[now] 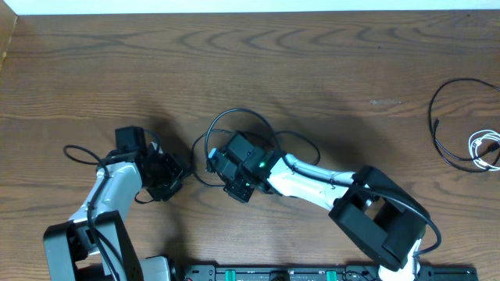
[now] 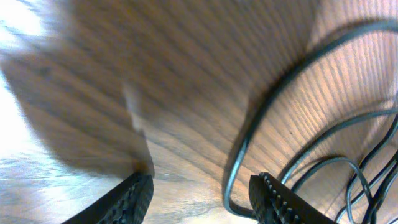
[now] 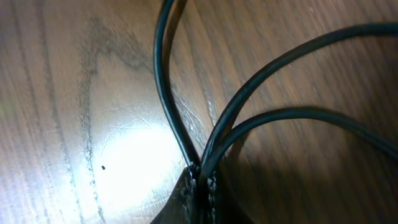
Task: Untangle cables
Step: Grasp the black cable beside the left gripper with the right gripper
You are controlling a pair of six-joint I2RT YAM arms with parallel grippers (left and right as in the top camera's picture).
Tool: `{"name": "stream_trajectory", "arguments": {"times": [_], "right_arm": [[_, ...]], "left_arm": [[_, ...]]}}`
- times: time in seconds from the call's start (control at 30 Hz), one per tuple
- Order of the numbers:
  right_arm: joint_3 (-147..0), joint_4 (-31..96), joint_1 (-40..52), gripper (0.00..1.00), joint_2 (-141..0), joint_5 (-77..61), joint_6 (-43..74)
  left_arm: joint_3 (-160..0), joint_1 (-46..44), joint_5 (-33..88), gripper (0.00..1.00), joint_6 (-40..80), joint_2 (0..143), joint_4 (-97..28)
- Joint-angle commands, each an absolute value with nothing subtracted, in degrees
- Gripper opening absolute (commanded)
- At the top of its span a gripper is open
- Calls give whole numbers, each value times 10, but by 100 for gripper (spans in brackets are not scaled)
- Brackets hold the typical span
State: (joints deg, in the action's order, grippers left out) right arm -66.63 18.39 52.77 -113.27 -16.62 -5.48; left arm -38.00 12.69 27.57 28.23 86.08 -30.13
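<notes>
A tangle of black cables (image 1: 242,117) lies at the table's middle, looping out from under both grippers. My right gripper (image 1: 226,168) is shut on black cable strands (image 3: 186,124); three strands fan out from its closed fingertips (image 3: 202,180). My left gripper (image 1: 176,176) is open just left of the tangle. In the left wrist view a black cable loop (image 2: 249,143) bends down between its fingers (image 2: 199,196), close to the right finger. More black strands (image 2: 360,168) lie beyond it. A separate black cable (image 1: 445,117) and a white cable (image 1: 484,148) lie at the far right.
The wooden table (image 1: 328,62) fills the view. Its back edge runs along the top, and its left corner shows at the top left. A black rail with green connectors (image 1: 312,273) runs along the front edge between the arm bases.
</notes>
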Motion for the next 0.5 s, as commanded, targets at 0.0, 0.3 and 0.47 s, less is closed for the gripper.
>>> {"name": "stream_trajectory", "arguments": {"times": [0.0,0.3,0.47], "right_arm": [[-659,184,513,1,-1134,-217,-25],[-668,182,469,1,-1056,-226,-7],[-668,184,466,1,-1021,-227,-30]], "left_arm": [[-370,140,265,57,270,865,-310],[-370,140,264,60,270,865,-310],[-370,140,264,61,270,865,-310]]}}
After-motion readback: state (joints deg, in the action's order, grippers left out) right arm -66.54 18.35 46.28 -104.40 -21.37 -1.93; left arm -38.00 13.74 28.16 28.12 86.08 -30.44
